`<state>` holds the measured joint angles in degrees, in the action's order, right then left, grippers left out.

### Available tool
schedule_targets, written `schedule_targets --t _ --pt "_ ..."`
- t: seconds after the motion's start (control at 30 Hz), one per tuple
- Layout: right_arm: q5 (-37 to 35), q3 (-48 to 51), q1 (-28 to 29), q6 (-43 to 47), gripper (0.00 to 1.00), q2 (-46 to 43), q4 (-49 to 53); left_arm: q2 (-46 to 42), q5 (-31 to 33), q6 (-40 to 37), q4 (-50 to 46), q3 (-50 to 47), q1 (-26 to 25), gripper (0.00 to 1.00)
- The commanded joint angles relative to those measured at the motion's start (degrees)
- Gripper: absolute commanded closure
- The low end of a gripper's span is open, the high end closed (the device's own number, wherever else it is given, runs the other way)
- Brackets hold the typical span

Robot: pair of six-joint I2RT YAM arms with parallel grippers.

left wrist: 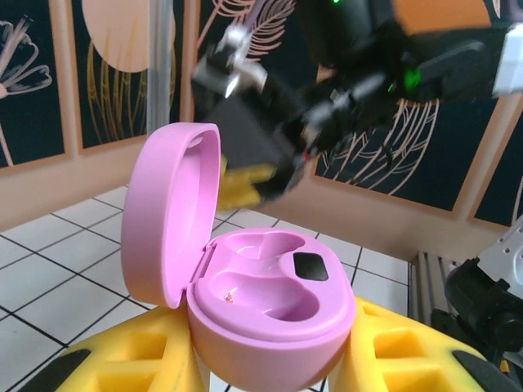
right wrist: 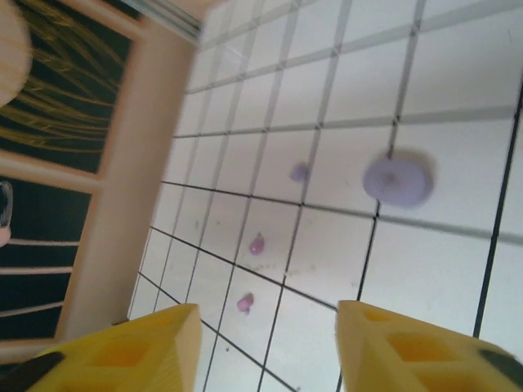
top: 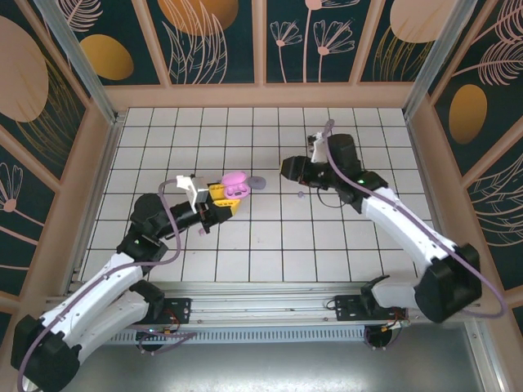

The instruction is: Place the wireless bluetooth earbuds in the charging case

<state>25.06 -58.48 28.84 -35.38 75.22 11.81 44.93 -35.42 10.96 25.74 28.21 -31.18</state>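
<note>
Three earbuds [right wrist: 257, 243] lie loose on bare tiles [right wrist: 441, 278] near a lavender oval case [right wrist: 397, 177], with the wooden wall [right wrist: 131, 163] well away (open floor all round them). Your right gripper [right wrist: 265, 351] hangs spread and empty; your left gripper [top: 227, 194] clamps the open pink charging case [left wrist: 270, 302].

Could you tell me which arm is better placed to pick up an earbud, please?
Right. The left gripper is clamped on the open pink charging case; the right gripper hangs open over the tiles with loose earbuds just ahead.
</note>
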Motion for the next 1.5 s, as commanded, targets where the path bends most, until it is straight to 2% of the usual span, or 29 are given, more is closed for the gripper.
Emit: schedule_targets --t 0.0,0.1,0.23,0.47,0.6,0.8,0.97,1.13,1.47 --pt "-1.7 -0.6 3.7 -6.7 0.58 5.8 -4.5 -3.1 3.5 -2.1 -5.8 0.2 -0.2 0.87" --pt "-5.8 -4.8 9.2 -7.8 0.65 13.2 -4.4 -5.8 5.6 -2.6 -8.9 0.6 -0.2 0.86" --pt "-4.3 -10.4 14.9 -12.1 0.72 24.9 -7.9 -8.2 7.7 -3.9 -13.7 2.2 -0.2 0.86" --pt "-5.8 -23.8 20.7 -16.1 0.82 41.8 -7.5 -11.6 8.0 -5.5 -18.7 4.6 -0.1 0.86" --pt "-7.6 -28.1 22.5 -17.7 0.85 45.6 -7.0 -13.3 8.4 -5.6 -20.4 5.4 -0.2 0.86" --pt "-10.6 -34.1 25.3 -19.0 0.85 50.8 -3.9 -15.4 9.4 -5.2 -22.2 6.1 -0.1 0.87" --pt "-13.2 -37.3 26.0 -20.3 0.82 53.2 -1.6 -16.4 9.2 -5.0 -22.4 6.5 -0.2 0.87" --pt "-14.9 -38.1 26.6 -20.9 0.73 53.8 0.2 -16.9 8.8 -5.0 -22.5 6.8 -0.2 0.87" --pt "-14.3 -41.7 27.5 -21.4 0.71 57.2 2.0 -17.5 8.4 -4.7 -22.4 6.9 -0.3 0.87"
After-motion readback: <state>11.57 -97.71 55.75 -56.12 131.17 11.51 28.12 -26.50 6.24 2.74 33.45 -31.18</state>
